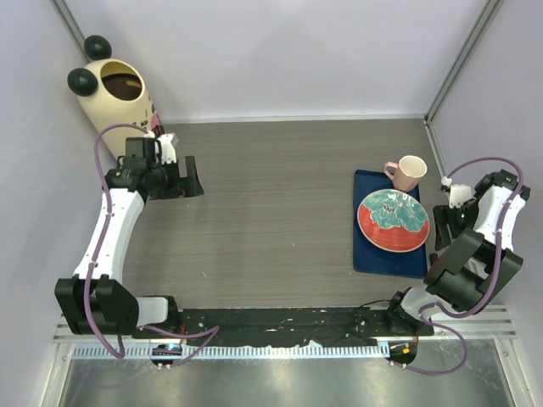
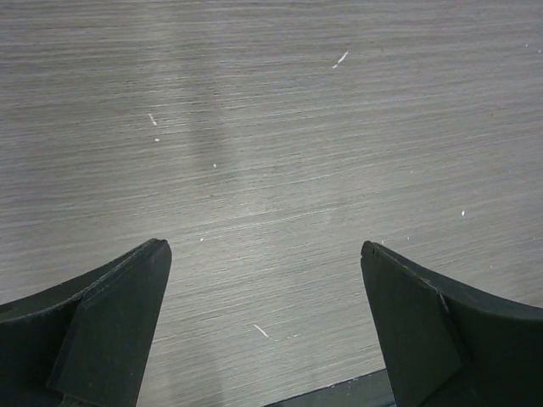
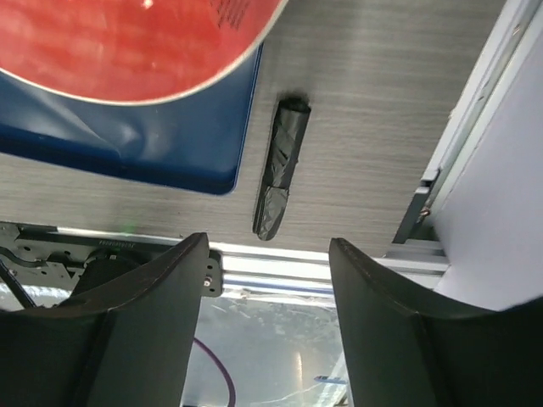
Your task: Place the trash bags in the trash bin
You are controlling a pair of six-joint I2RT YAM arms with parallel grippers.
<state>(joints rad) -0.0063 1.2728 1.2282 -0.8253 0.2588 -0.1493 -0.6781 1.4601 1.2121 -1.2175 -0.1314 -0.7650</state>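
The trash bin (image 1: 114,106), cream with two black ball ears and a brown inside, stands in the far left corner. My left gripper (image 1: 193,176) hovers just right of it, open over bare table, and the left wrist view shows nothing between its fingers (image 2: 265,248). One trash bag (image 3: 282,165), rolled into a tight black stick, lies on the table beside the blue tray's corner near the front rail. My right gripper (image 3: 267,240) is above and short of it, open and holding nothing. In the top view the right arm (image 1: 443,231) hides that bag.
A blue tray (image 1: 366,254) at the right carries a red and teal plate (image 1: 393,220), with a pink mug (image 1: 410,172) behind it. A metal frame post (image 3: 424,203) and the wall stand close on the right. The front rail (image 3: 280,263) runs just beyond the bag.
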